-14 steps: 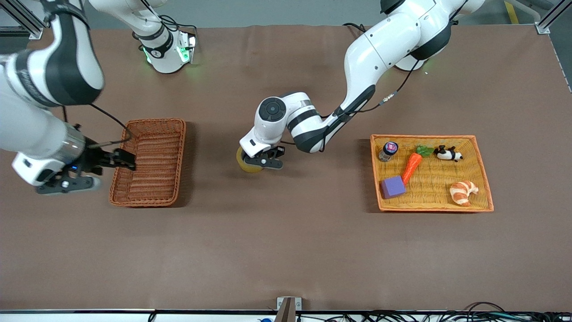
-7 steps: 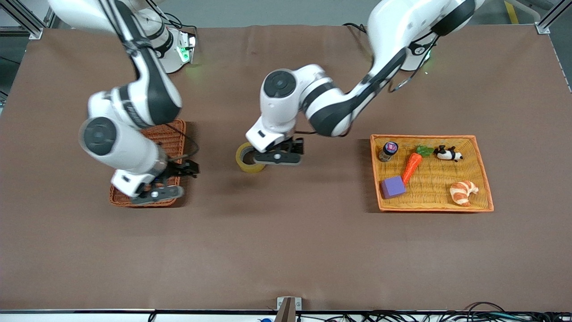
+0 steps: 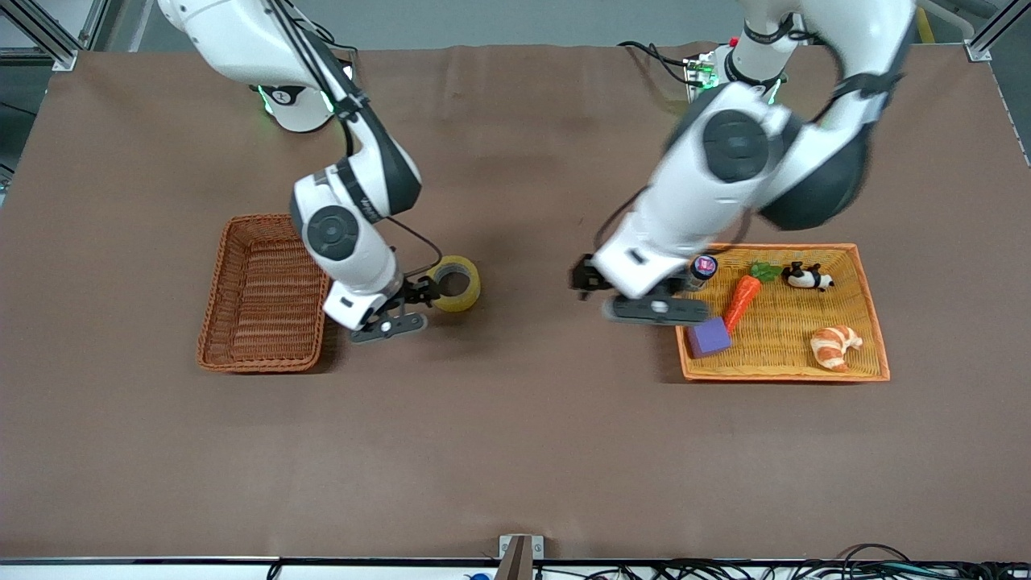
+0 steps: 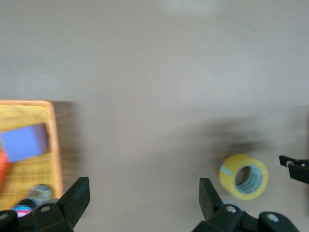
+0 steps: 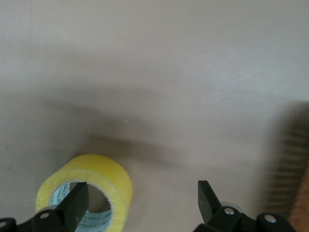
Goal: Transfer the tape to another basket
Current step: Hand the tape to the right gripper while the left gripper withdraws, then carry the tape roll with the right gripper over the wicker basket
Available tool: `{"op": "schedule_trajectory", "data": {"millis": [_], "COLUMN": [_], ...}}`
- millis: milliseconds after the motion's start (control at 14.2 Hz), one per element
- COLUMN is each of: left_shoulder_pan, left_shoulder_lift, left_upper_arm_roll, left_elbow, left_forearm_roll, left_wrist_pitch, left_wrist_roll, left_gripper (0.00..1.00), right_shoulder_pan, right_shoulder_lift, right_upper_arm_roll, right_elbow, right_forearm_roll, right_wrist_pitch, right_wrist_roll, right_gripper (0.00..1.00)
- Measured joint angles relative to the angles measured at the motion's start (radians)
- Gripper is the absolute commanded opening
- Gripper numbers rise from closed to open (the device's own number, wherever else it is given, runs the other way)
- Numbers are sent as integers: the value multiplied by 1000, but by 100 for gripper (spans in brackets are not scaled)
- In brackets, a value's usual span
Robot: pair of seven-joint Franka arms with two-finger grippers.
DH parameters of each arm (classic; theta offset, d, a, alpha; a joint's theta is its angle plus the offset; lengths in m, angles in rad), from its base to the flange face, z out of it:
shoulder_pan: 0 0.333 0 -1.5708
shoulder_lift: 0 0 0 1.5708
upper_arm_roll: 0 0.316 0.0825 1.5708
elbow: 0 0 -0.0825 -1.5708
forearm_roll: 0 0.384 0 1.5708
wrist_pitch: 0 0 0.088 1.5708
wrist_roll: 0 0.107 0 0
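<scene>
the tape lies flat on the bare table, near its middle, between the reddish-brown basket and the orange tray, closer to the basket. the right gripper hangs just beside the roll, fingers spread, holding nothing. the left gripper is over the tray's edge toward the table's middle, jaws wide and empty, by a purple block.

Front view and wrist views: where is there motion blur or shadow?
Front view: the left gripper is smeared by motion over the orange-yellow woven tray; the right gripper is sharp. Right wrist view: soft shadow on the cloth above the yellowish tape roll.
</scene>
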Motion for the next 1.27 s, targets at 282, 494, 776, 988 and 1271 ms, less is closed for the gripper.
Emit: {"op": "schedule_trajectory", "data": {"millis": [282,494,776,988,1271], "left_shoulder_pan": [-8,-1,69,95,96], "left_shoulder_lift": [-211,-351,-470,-524,-535], "left_upper_arm_roll": [235,329,354,353,345], "left_elbow": [-122,-194,-303,-370,-414], "left_forearm_roll": [-140,-144,-144,-122,-52], "left_wrist_pitch": [-60,-100,-112,-128,-131], "left_wrist_roll": [248,363,434,435,435], "left_gripper": [100,99,98,98,100], "right_shoulder_pan": [50,79,110,124,125], "right_shoulder_lift": [13,13,13,14,21], "right_upper_arm_roll": [0,-1,-1,-1,-3], "right_elbow": [-96,-137,-163,-194,-208], "right_forearm_roll": [0,0,0,0,0], "right_wrist_pitch": [117,148,190,227,247], "right_wrist_roll": [24,34,36,36,36], "right_gripper": [100,100,100,100,80]}}
